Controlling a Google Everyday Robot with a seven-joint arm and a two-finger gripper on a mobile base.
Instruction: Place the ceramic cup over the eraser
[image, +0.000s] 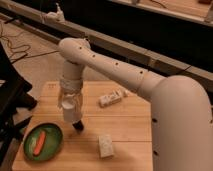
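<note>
Ceramic cup (71, 113), pale, smooth and tapered, hangs near upright in the claw (70, 100) clamped on it, while the eraser (78, 126), a small black rounded lump, sits on the slatted wooden desk (130, 131) just below the claw and slightly toward the speckled white block (105, 145) lying beyond it.
</note>
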